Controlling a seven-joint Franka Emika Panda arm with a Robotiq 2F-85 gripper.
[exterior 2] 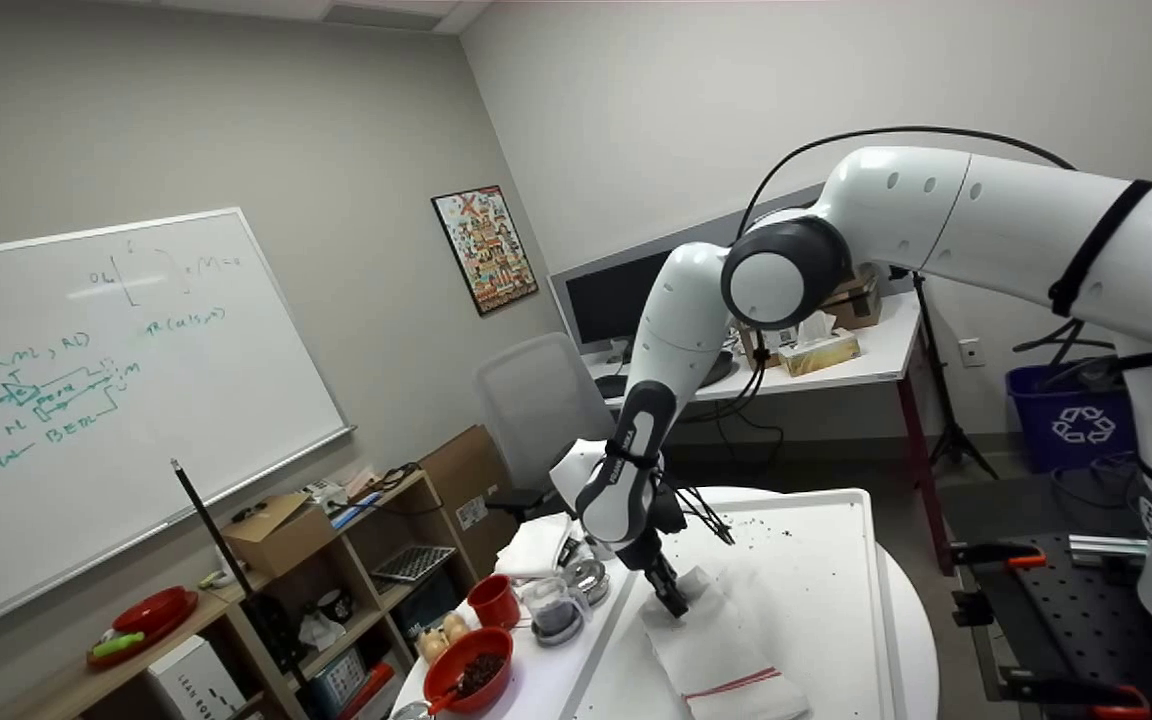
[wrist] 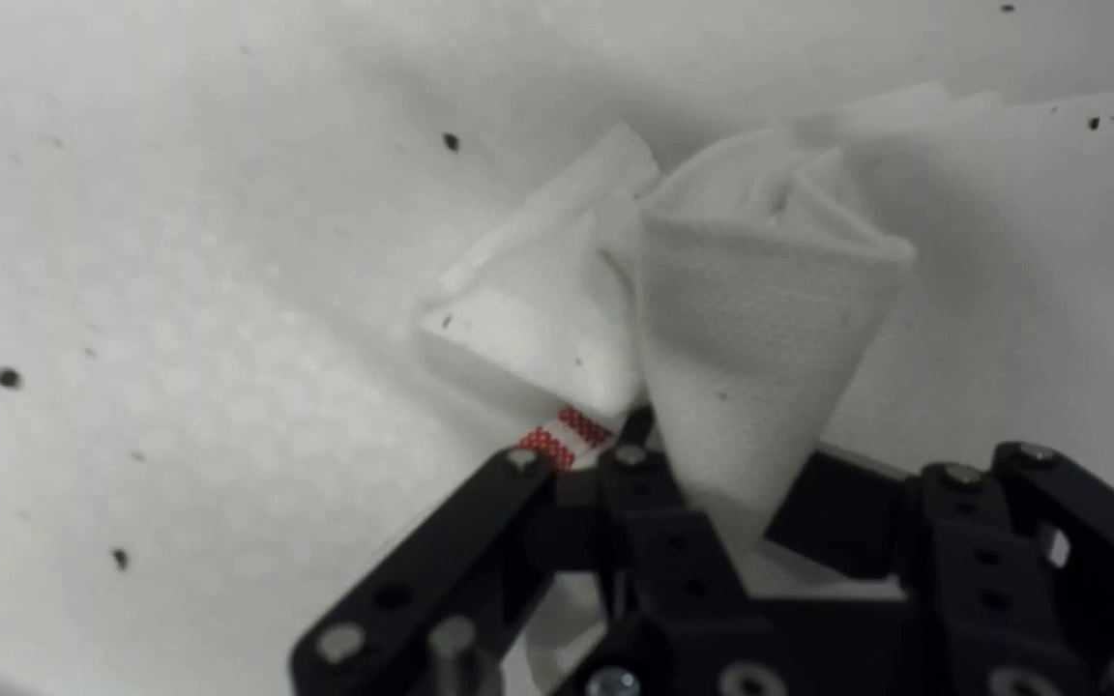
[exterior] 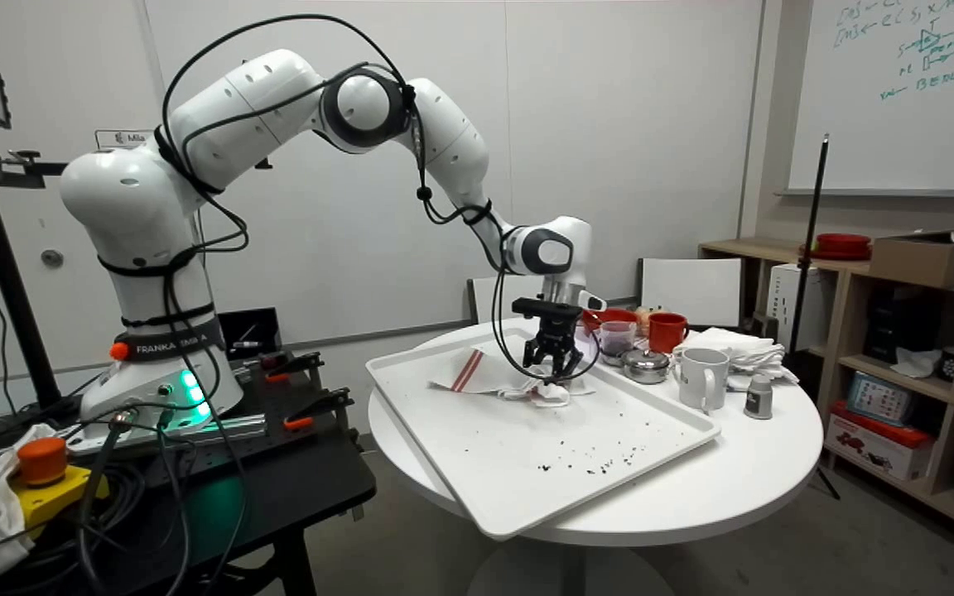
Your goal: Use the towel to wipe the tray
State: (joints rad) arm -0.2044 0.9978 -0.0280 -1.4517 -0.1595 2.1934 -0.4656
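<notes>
Wrist view finds the towel [wrist: 760, 319] pinched, with dark specks [wrist: 8, 377] around it

Bunched cloth fills the gap between the jaws of the gripper [wrist: 733, 503], which appears to clamp a fold of it. The towel rests on the tray [exterior: 477, 463], its red-striped end [exterior: 467, 370] spread flat on the side away from the densest cluster [exterior: 604, 470]. Wiping seems the step in hand, that cluster not yet gathered. The robot would do well to hold the bunch low, cloth pressed lightly, jaws clear of the surface. Strokes should begin beyond the scatter's outer edge and overlap, drawing it inward, while the loose end trails, never folding beneath. In an exterior view a corner of the tray appears to overhang the table [exterior: 742, 468], so hard pressing there could tip it.
</notes>
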